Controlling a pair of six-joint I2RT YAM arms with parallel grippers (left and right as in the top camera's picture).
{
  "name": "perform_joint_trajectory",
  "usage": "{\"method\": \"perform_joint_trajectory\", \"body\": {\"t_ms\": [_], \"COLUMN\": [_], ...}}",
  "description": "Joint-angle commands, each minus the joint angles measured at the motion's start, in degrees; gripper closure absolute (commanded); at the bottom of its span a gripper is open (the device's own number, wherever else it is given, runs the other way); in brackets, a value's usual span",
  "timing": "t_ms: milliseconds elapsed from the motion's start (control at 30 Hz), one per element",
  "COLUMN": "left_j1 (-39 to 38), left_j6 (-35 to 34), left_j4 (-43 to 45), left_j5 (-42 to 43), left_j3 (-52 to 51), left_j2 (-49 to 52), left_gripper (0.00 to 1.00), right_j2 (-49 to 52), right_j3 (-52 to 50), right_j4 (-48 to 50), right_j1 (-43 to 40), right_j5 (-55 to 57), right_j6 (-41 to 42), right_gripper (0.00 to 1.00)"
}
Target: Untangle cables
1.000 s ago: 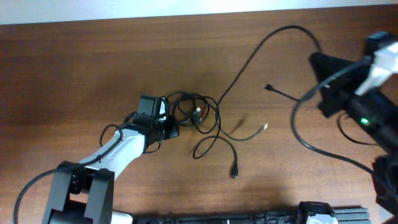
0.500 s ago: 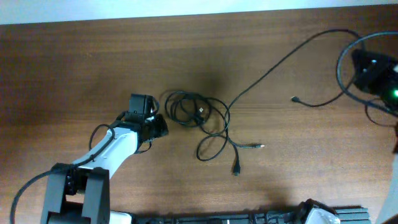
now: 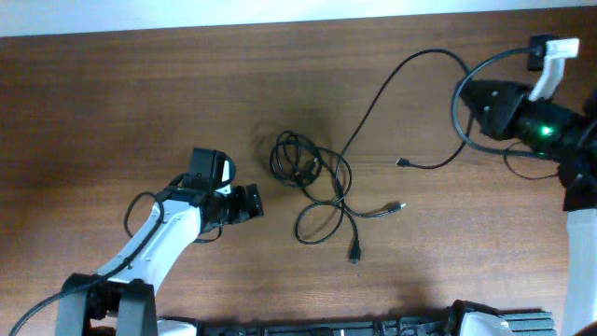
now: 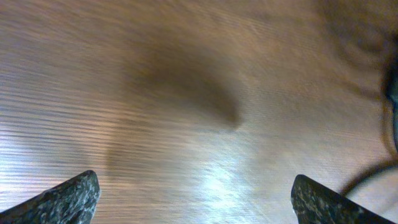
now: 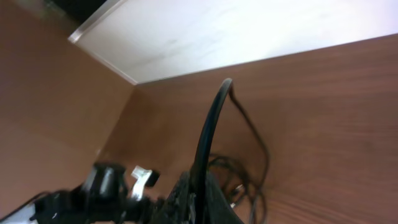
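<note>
At the right edge of the desk, the right end effector is clamped on the long cable; in the right wrist view this cord rises straight up out of its closed fingers. Half a second ago it was further out toward the desk's edge with the cord drawn in a straighter line. It has since come back inward, so the cord now arcs slack over the top of the desk and down into the tangle. The cord's free plug has drifted inward with it and lies on the wood between end effector and tangle.

The left end effector has its fingers spread apart with only bare wood between them. A second ago it sat against the tangle's left side; it now rests just beside and below it, apart from the cords.

The tangle itself has shifted slightly rightward and looks more compact, mid-desk, with a loose loop and two plug ends trailing below it. Judging from this, one cord is largely drawn out but still feeds into the knot, so the separation is unfinished, and nothing is anchoring the bundle against a further pull.
</note>
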Motion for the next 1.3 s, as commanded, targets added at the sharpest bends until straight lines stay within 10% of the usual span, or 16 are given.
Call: {"method": "perform_joint_trajectory", "body": {"t_ms": [0,233,600,733,833,967,1100,1267], "left_j1": [0.2,-1.2,-15.7,-18.3,-19.7,-19.4,-17.4,-13.0], "left_j6": [-0.9,13.9,13.9,13.8,13.8,12.9,13.0,12.9], "left_j4": [0.4,16.7,57.8,65.7,65.7,66.8,62.4,48.5], "left_j5": [-9.4,9.7,9.7,9.7,9.7,9.7,8.5,3.5], "left_j3": [1.1,2.5,2.5,2.5,2.5,2.6,2.6,2.6], "left_j2": [-9.9,-27.6,9.6,16.4,16.9,15.1,4.3,-11.1], "left_gripper": [0.01,0.01,0.01,0.16,0.95,1.00,1.00,1.00], "right_j2": [1.8,3.8,3.5,3.5,3.5,3.7,3.9,3.9], "right_j3": [0.7,0.8,0.8,0.8,0.8,0.8,0.7,-2.6], "right_j4": [-3.0,-2.5,0.0,0.0,0.0,-0.7,-9.3,-11.7], "right_j1": [4.9,8.5,4.8,4.8,4.8,4.8,5.0,7.1], "right_j5": [-0.3,-9.3,-29.5,-29.9,-29.7,-20.3,12.9,15.2], "right_j6": [-2.7,-6.3,-6.2,-6.2,-6.4,-6.4,-7.9,-13.1], "right_gripper": [0.96,0.96,0.96,0.96,0.96,0.96,0.96,0.96]}}
